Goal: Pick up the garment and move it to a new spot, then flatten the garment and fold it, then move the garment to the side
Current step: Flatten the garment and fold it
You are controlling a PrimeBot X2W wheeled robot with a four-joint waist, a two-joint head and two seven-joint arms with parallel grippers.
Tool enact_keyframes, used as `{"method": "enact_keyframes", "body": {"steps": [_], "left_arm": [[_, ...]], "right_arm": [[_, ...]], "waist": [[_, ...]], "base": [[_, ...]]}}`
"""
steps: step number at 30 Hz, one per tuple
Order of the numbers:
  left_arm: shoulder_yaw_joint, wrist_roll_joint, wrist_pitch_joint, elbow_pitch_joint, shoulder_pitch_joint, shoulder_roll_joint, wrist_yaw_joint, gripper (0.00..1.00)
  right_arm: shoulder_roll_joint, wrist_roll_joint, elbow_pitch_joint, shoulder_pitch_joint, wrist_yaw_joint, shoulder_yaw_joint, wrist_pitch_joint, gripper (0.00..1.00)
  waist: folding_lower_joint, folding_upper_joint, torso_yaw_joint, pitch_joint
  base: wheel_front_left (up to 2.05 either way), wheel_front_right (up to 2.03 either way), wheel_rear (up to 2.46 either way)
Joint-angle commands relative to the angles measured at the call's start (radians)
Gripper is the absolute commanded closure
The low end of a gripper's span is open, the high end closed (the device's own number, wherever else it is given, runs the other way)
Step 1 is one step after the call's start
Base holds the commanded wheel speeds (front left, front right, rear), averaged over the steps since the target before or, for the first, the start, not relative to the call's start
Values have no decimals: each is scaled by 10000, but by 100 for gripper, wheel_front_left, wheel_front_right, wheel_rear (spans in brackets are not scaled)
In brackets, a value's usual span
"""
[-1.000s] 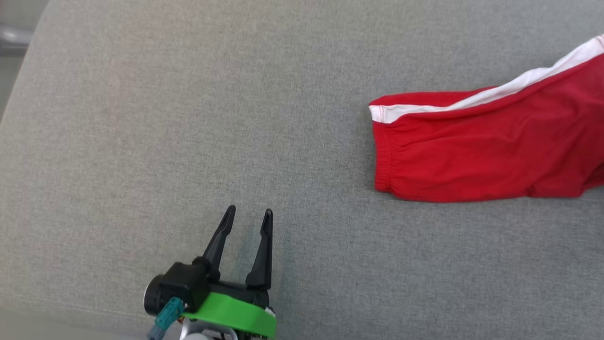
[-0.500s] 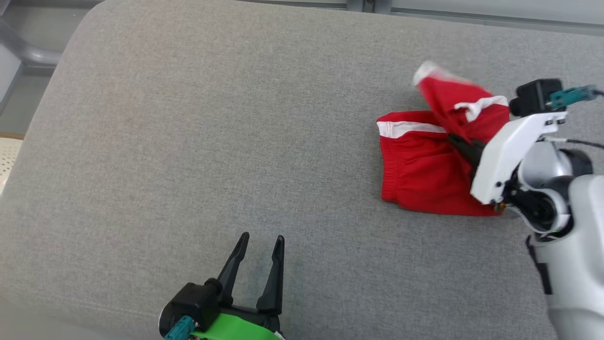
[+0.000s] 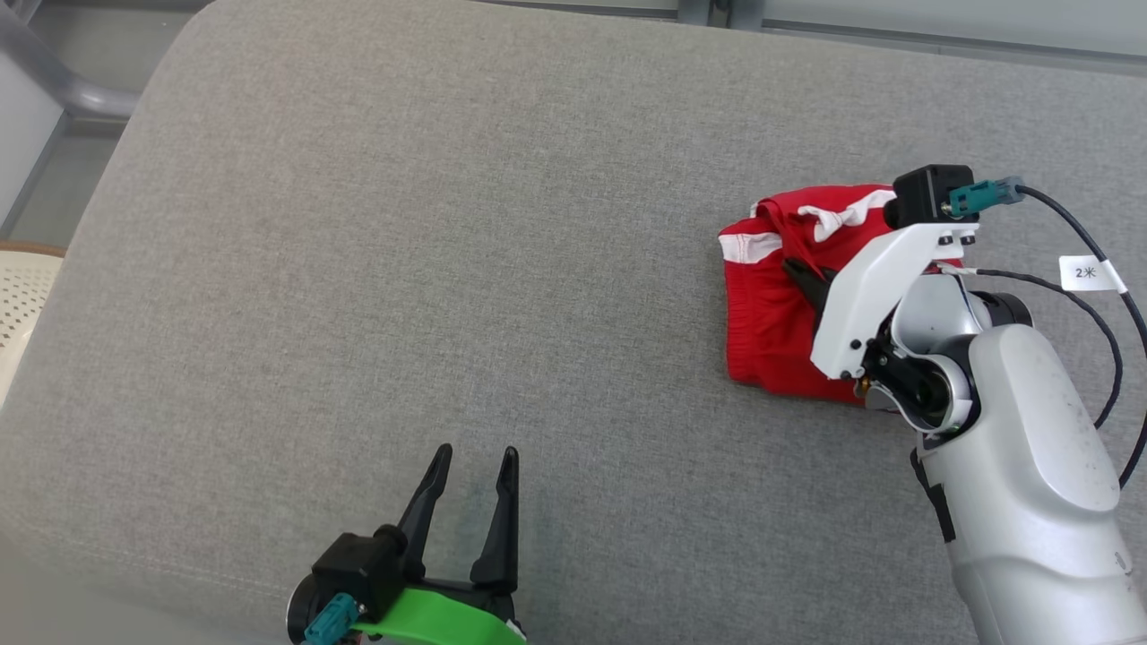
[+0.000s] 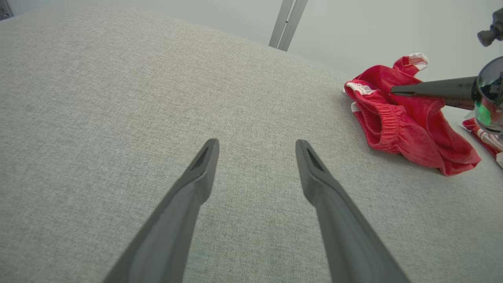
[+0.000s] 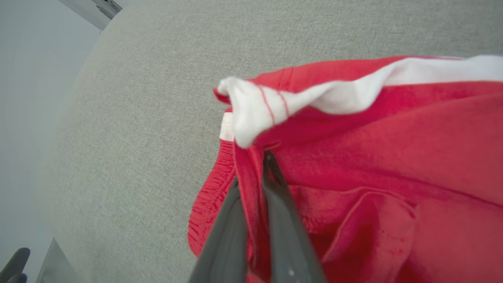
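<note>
**Red garment pinched in the right jaws, partly behind the arm**

From the head view, the right side of the garment (image 3: 769,313) is covered by the right arm's white bracket (image 3: 865,300) and silver forearm (image 3: 1021,448), so its full outline cannot be made out. The fingers of the right gripper (image 3: 800,271) show as no more than a dark tip against the red cloth. In the right wrist view the garment runs off the right and bottom edges. The base of the left gripper (image 3: 472,459) is cut off by the bottom edge of the head view.

The garment is red with a white stripe and an elastic hem. It lies bunched and doubled over on the grey padded surface (image 3: 403,233), toward the robot's right. The right jaws are closed on 1 thin fold of red cloth, just below a bunched white tip of the stripe, with the cloth sandwiched between the 2 fingers. The left jaws stand wide apart with nothing between them, over bare grey surface, well apart from the garment. They do not touch the surface.
</note>
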Motion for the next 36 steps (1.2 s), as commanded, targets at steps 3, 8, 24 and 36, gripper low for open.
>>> {"method": "enact_keyframes", "body": {"steps": [3, 8, 24, 36], "left_arm": [[-67, -5, -27, 55, 85, 8, -16, 0], [69, 109, -26, 291, 412, 11, 15, 0], [2574, 1149, -26, -409, 2111, 67, -534, 0], [3237, 2008, -26, -489, 2570, 12, -842, 0]], "right_arm": [[121, 367, 231, -177, 3, 219, -408, 0], [142, 1853, -80, 293, 2, 716, -1276, 0], [-2361, -1283, -1328, 5296, 2, -720, -8151, 0], [-2290, -1802, -1431, 7133, 2, -1694, -9222, 0]], "waist": [[0, 0, -150, -215], [0, 0, -467, -842], [0, 0, -2312, -3034], [0, 0, -2370, -3159]], "base": [[0, 0, 0], [0, 0, 0], [0, 0, 0], [0, 0, 0]]}}
